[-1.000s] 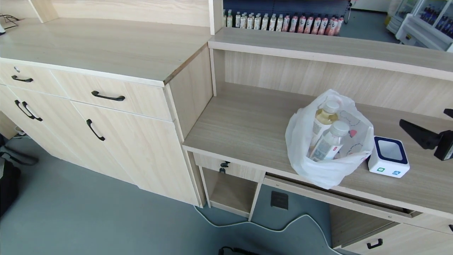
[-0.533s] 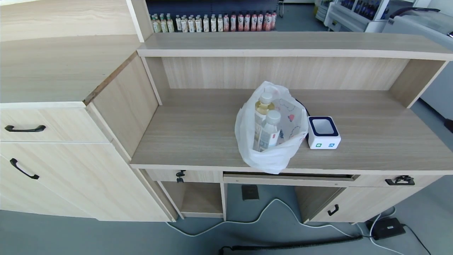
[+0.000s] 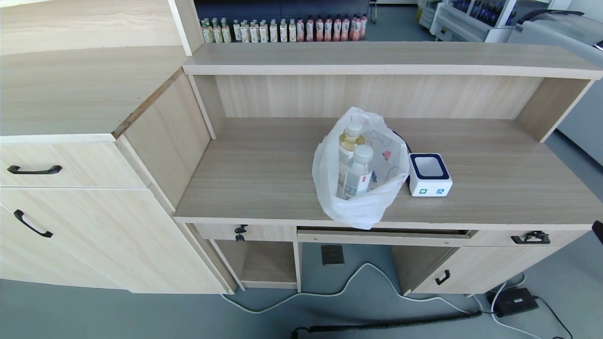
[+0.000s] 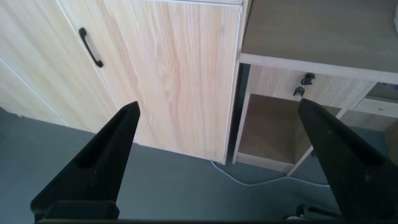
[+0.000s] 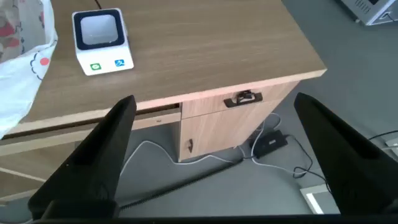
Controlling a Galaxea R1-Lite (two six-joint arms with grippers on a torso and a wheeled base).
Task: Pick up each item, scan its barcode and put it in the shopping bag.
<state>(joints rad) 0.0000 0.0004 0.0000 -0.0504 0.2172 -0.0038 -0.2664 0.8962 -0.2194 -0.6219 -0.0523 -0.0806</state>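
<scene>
You look finished: both items are bagged.
On the bench point(image 3: 264, 179), the shopping bag point(image 3: 358, 212) sits at the near edge holding two bottles point(image 3: 357, 176), with the scanner point(image 3: 428, 175) just right of it; I judge nothing is left to scan. The head view gives you the bag's contents; the wrist views give you the left tool point(image 4: 217, 106) and right tool point(image 5: 214, 99), each spread wide and empty.

Pale wood counter point(image 3: 494, 179) and cabinets point(image 3: 94, 226), grey floor point(image 3: 141, 315), bottle-lined shelf point(image 3: 282, 30) behind
</scene>
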